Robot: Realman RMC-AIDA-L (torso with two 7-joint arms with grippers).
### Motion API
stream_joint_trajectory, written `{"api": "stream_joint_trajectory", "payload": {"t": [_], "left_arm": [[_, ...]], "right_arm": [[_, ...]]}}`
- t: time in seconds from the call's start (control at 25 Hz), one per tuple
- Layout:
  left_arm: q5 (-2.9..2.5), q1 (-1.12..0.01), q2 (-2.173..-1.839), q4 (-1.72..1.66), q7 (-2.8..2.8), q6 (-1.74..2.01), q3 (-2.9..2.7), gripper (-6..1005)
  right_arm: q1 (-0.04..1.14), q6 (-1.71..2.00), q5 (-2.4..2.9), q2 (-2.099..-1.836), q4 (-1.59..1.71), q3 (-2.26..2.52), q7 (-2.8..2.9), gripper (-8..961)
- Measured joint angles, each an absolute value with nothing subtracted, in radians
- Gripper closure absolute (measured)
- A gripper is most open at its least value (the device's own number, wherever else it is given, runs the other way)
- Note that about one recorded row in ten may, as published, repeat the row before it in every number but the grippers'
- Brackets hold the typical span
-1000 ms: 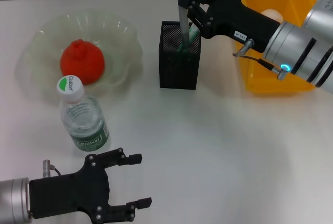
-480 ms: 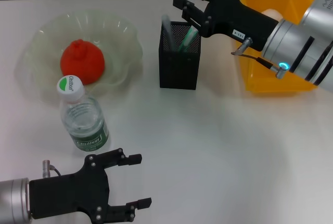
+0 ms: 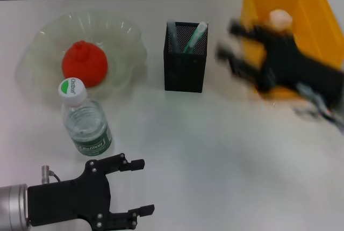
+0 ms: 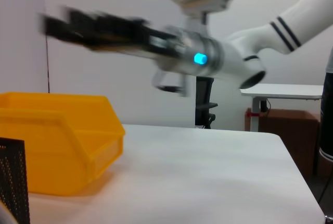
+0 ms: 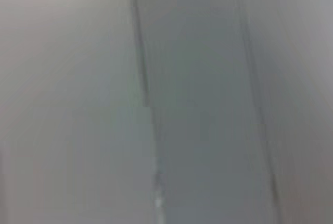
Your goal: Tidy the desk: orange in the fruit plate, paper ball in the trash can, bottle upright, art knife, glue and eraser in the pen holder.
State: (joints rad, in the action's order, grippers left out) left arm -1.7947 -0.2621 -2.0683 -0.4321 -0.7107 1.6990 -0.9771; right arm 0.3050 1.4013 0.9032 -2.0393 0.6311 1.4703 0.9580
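The orange (image 3: 84, 63) lies in the fruit plate (image 3: 129, 37) at the far left. In front of the plate the bottle (image 3: 86, 126) stands upright. The pen holder (image 3: 185, 64) holds a slim grey tool (image 3: 172, 29), probably the art knife, and a green-and-white stick (image 3: 195, 36), probably the glue. The paper ball (image 3: 280, 17) rests in the yellow trash can (image 3: 312, 5). My right gripper (image 3: 230, 40), blurred by motion, is open and empty between the pen holder and the trash can. My left gripper (image 3: 142, 186) is open near the front left edge. No eraser is in view.
The left wrist view shows the trash can (image 4: 57, 146), a corner of the pen holder (image 4: 13, 177) and my right arm (image 4: 197, 60) blurred above the table. The right wrist view is a grey blur.
My right gripper let the grey tool drop into the pen holder, then swung fast to the right and toward the front. The left arm has barely moved.
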Motion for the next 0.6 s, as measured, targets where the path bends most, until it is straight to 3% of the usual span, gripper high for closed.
{"api": "stream_joint_trajectory", "payload": {"t": [0.08, 0.2, 0.52, 0.6], "left_arm": [[-1.795, -0.261, -2.066, -0.436, -0.715, 1.701, -0.977, 202], [-1.795, -0.261, -2.064, -0.441, -0.719, 1.710, -0.975, 202], [-1.795, -0.258, -2.062, -0.449, -0.721, 1.721, -0.973, 202], [-1.795, -0.257, -2.062, -0.450, -0.721, 1.721, -0.973, 202]], "right_arm": [[0.241, 1.479, 1.020, -2.016, 0.663, 1.443, 0.976, 556], [0.186, 1.620, 1.259, -2.003, 0.659, 1.347, 0.937, 435], [0.161, 1.791, 1.547, -2.035, 0.606, 1.174, 0.865, 155], [0.165, 1.784, 1.556, -2.038, 0.599, 1.171, 0.864, 138]]}}
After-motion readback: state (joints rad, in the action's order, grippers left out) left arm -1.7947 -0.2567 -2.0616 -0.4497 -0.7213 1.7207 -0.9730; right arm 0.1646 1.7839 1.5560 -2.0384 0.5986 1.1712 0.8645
